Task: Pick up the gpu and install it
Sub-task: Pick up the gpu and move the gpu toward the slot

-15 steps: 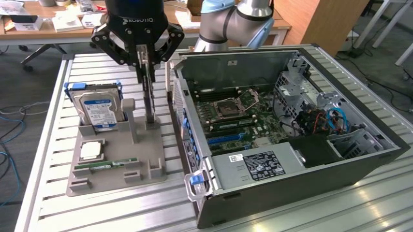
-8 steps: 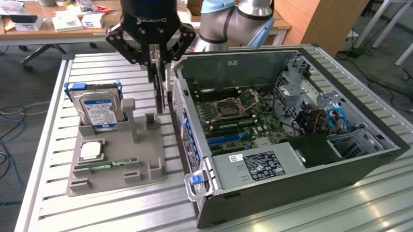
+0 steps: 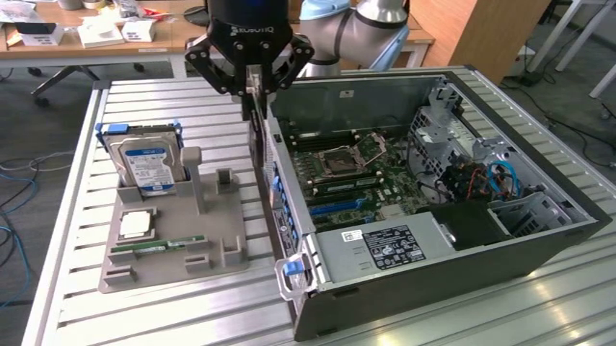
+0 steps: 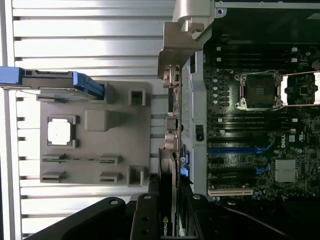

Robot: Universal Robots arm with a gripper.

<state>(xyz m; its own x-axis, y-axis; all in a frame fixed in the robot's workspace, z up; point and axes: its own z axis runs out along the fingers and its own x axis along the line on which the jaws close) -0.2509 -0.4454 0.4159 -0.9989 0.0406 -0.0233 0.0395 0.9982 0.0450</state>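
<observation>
The gpu (image 3: 256,119) (image 4: 167,192) hangs edge-on and upright from the gripper (image 3: 252,92) (image 4: 167,220). The fingers are clamped narrowly on the card's upper part. The card is positioned over the wall of the computer case (image 3: 539,252) that faces the exterior view's left, above the gap between the case and the grey holder (image 3: 169,263) (image 4: 100,150). It cannot be determined whether the card's lower edge touches the wall.

Case contents: the case lies on its side with the cover off.
- The motherboard (image 3: 376,180) (image 4: 250,140) carries an open CPU socket (image 3: 348,155) (image 4: 260,90) and blue expansion slots (image 3: 337,205) (image 4: 235,149).
- The power supply (image 3: 380,249), with a label on its face, sits at the near end.
- Blue cables (image 3: 506,176) run beside the metal drive bays on the exterior view's right.

Holder contents:
- A hard drive (image 3: 144,166) (image 4: 55,82) stands upright in a blue-handled caddy at the far end.
- A processor chip (image 3: 135,225) (image 4: 59,132) lies flat in its recess.
- A green memory stick (image 3: 159,245) lies just beside the chip.

Case and holder rest on a slatted metal table (image 3: 144,317). The case wall stands between the card and the expansion slots.
</observation>
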